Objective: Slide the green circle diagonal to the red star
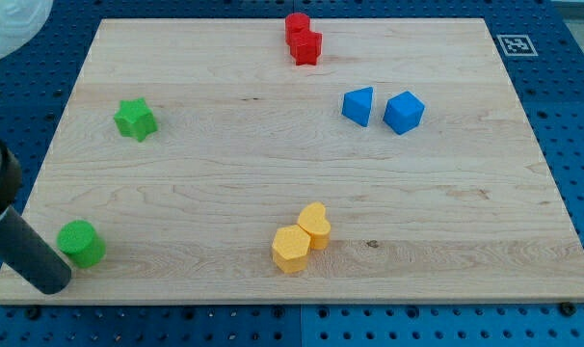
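The green circle (81, 242) sits near the board's bottom left corner. My tip (51, 281) is just to its lower left, close to or touching it. The red star (305, 47) lies near the view's top centre, touching a red round block (297, 26) above it. The dark rod rises from the tip toward the view's left edge.
A green star (135, 120) lies at the left. A blue triangle (358, 105) and a blue cube (404, 112) lie at the upper right. A yellow hexagon (291, 249) and a yellow heart (314, 226) touch at the bottom centre. The wooden board's (446, 222) bottom edge is near my tip.
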Robot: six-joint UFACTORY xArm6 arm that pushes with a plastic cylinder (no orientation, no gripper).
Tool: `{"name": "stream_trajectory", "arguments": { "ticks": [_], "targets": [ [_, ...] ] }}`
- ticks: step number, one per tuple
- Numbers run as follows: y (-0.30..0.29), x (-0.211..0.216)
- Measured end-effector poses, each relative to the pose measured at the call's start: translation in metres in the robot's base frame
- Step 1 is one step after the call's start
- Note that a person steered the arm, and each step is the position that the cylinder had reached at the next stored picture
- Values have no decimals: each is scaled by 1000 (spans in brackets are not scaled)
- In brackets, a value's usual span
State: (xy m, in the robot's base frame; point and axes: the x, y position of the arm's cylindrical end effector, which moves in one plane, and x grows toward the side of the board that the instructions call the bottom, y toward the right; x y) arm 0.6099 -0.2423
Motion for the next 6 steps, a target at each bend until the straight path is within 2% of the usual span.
{"name": "stream_trajectory", "arguments": {
  "ticks": [2, 3, 6],
  "targets": [
    [0, -7],
    [20, -15],
    [45, -70]
  ]
}}
